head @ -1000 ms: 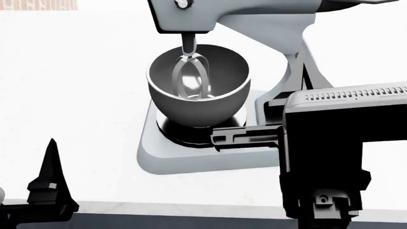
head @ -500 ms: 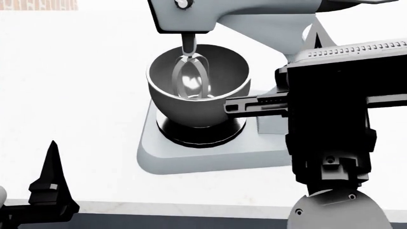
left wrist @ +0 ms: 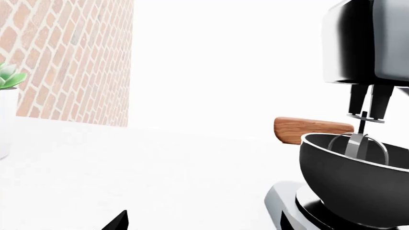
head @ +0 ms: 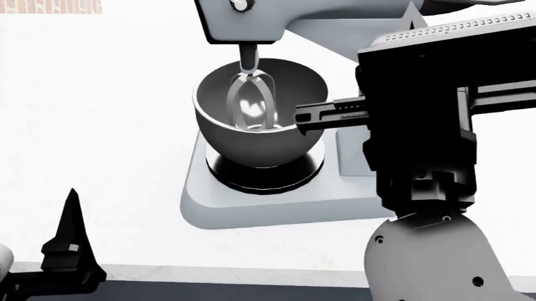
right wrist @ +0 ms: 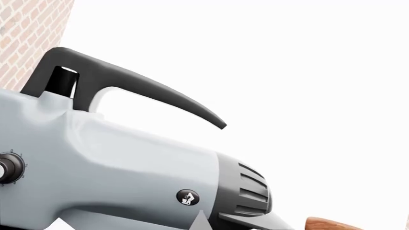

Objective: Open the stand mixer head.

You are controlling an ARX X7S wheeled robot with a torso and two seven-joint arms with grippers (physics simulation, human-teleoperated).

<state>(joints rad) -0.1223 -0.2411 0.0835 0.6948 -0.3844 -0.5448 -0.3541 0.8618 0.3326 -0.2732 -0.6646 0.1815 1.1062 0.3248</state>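
The stand mixer head point(head: 251, 19) is light grey and lies level, with its metal beater point(head: 251, 100) down inside the shiny bowl point(head: 260, 135). In the right wrist view the head point(right wrist: 115, 163) fills the lower left, with a black handle point(right wrist: 128, 86) on top and a small knob point(right wrist: 6, 168). My right gripper point(head: 300, 116) hangs beside the bowl rim, below the head, touching nothing. Only one narrow tip point(right wrist: 203, 219) shows, so its fingers look shut. My left gripper point(head: 71, 248) is open and empty at the counter's front left. The left wrist view also shows the bowl point(left wrist: 357, 172).
The mixer's grey base point(head: 251, 210) stands on a white counter. A wooden piece point(left wrist: 307, 129) lies behind the bowl. A brick wall point(left wrist: 70, 62) and a potted plant point(left wrist: 6, 96) are off to one side. My bulky right arm point(head: 418, 125) hides the mixer's neck.
My right arm has risen from the level of the mixer base to the bowl rim. The mixer head and the left gripper have not moved.
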